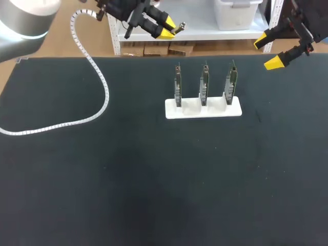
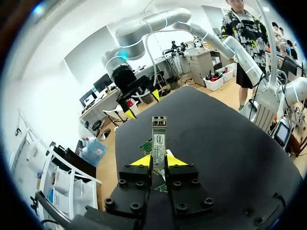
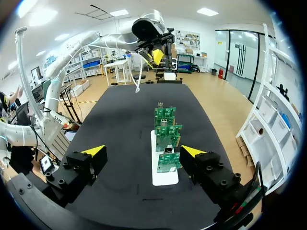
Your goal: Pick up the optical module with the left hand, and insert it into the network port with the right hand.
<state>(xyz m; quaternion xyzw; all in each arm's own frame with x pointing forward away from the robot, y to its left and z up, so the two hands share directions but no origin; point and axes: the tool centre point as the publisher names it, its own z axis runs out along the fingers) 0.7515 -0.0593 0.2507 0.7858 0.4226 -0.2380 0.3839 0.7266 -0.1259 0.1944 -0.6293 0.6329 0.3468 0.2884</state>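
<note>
The optical module [image 2: 159, 138], a slim silver-and-white stick, stands upright between the yellow tips of my left gripper [image 2: 158, 160], which is shut on it. In the head view this left gripper [image 1: 168, 28] hangs beyond the table's far edge with the optical module [image 1: 180, 25] poking out. Three green circuit boards [image 1: 204, 84] stand upright in a white holder [image 1: 202, 109]. My right gripper [image 1: 267, 51] is open, up and to the right of the holder. In the right wrist view the right gripper [image 3: 144, 152] is empty, with the circuit boards [image 3: 168, 132] ahead of it.
A white spiral cable [image 1: 97, 77] curls across the left part of the black table [image 1: 154, 179]. The white holder [image 3: 163, 176] stands alone right of the table's middle, toward the back.
</note>
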